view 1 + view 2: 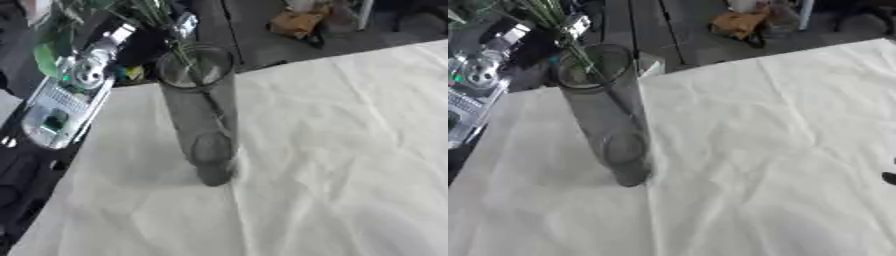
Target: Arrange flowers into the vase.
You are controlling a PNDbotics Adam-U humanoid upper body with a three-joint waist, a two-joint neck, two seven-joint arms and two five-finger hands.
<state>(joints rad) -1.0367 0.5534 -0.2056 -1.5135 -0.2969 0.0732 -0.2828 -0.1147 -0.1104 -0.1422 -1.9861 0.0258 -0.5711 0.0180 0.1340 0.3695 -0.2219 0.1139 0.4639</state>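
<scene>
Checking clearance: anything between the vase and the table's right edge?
Nothing: right of the vase only bare white tablecloth shows, clearest in the left eye view.

Clear glossy glass vase (203, 115); matt, creased white cloth (332, 165); silver metal arm (74, 95).

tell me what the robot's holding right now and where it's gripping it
Green stems, gripped just above the vase's rim. The left arm reaches to the green stems standing in the glass vase, and its hand is visible on them. Only a dark bit shows at the right edge.
</scene>
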